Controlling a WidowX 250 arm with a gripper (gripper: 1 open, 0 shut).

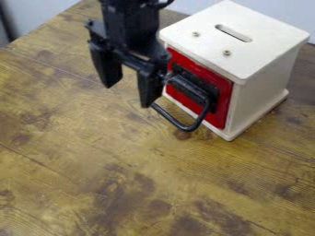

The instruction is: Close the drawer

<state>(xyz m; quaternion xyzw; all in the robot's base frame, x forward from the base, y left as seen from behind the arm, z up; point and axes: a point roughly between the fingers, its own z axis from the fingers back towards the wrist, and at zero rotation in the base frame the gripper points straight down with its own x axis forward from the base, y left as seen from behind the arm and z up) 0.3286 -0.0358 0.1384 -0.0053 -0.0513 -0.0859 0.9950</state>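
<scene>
The red drawer sits in the cream-white cabinet at the right, its red front about flush with the cabinet face. Its black bracket and large black loop handle stick out toward the front left, the loop resting low over the table. My black gripper hangs open to the left of the drawer front, fingers pointing down, its right finger close beside the handle and apart from it. It holds nothing. The drawer's inside is hidden.
The cabinet has a slot and two small screw heads on its top. The worn wooden table spreads to the front and left. A dark object stands at the far left edge.
</scene>
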